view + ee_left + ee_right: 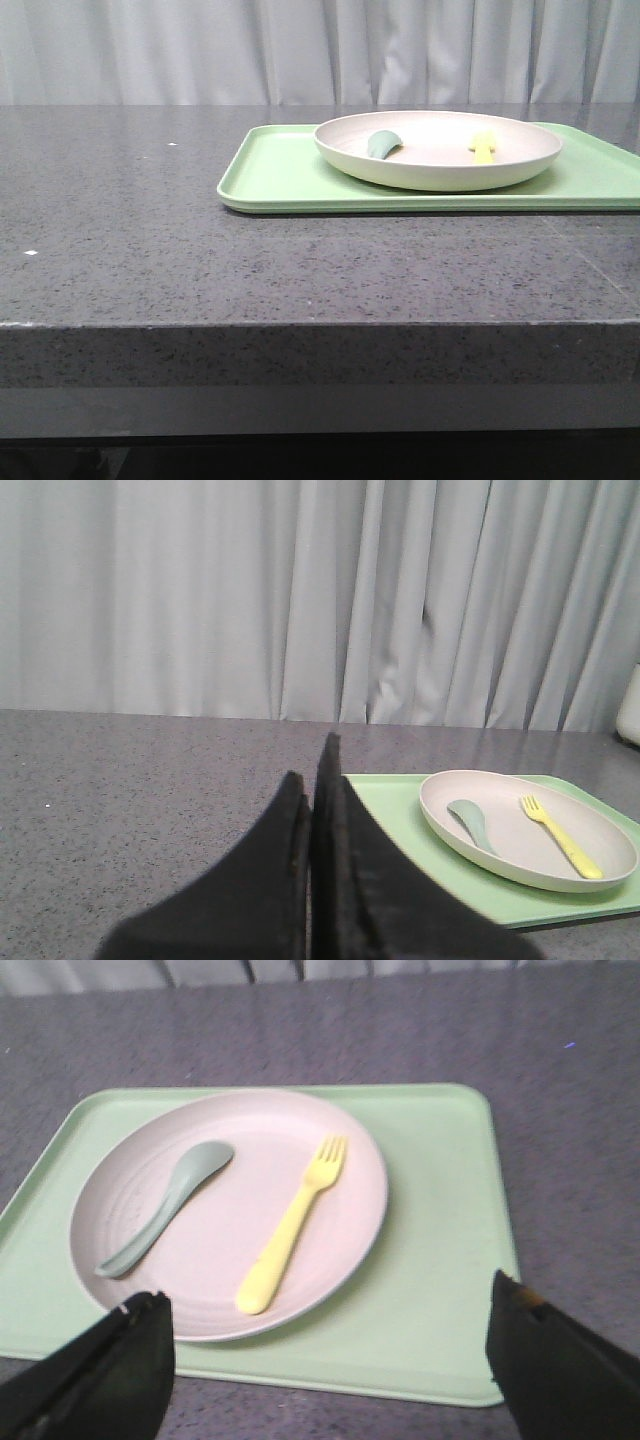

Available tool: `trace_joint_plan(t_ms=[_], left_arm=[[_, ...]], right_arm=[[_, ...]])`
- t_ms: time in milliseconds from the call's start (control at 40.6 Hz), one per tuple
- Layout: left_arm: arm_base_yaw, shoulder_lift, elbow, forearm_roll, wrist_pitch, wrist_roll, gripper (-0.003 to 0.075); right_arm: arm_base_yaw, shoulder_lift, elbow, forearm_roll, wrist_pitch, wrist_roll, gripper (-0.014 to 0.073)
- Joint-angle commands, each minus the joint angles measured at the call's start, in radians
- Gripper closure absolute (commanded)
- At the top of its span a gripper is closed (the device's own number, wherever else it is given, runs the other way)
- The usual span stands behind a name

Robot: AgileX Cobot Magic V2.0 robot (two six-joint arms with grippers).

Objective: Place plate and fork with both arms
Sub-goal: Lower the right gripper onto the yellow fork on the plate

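Fingers (pixel 95 1370) cropped (fork (pixel 483 146) seemingly foreshortened)

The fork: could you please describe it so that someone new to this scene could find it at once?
On the grey table sits a light-green tray, and on it a round cream plate. Two utensils lie in the plate; the fork is the pale yellow one with tines, beside the grey-green spoon.

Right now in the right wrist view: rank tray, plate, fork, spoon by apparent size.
1. Light-green tray, largest; it runs past the picture's edge.
2. Plate, resting on the tray.
3. Yellow fork, the longer of the two utensils.
4. Grey-green spoon, close to the fork, so that ranking is unsure.
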Motion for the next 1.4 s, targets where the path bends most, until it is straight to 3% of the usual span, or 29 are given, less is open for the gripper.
trace_joint_plan(t_ms=[0,74,271,541,1181,1279,1378], left_arm=[[-0.007,0.011,-0.027,-0.009,-0.075,0.002,0.0738],[-0.007,0.011,-0.027,-0.009,-0.075,0.002,0.0738],[-0.007,0.011,-0.027,-0.009,-0.075,0.002,0.0738],[-0.007,0.011,-0.027,-0.009,-0.075,0.002,0.0738],[-0.007,0.011,-0.027,-0.009,-0.075,0.002,0.0738],[-0.007,0.011,-0.027,-0.009,-0.075,0.002,0.0738],[-0.007,0.011,-0.027,-0.009,-0.075,0.002,0.0738]], right_arm=[[0.068,0.109,-0.109,0.030,-0.025,0.002,-0.0059],[0.109,0.208,-0.174,0.044,0.006,0.003,-0.0059],[0.103,0.472,-0.431,0.053,0.254,0.054,-0.0059],[0.083,0.725,-0.673,0.053,0.400,0.092,-0.0059],[0.072,0.845,-0.704,0.053,0.413,0.102,-0.0057],[0.072,0.845,-0.704,0.053,0.418,0.102,0.0007],[0.072,0.845,-0.704,0.053,0.429,0.102,0.0172]])
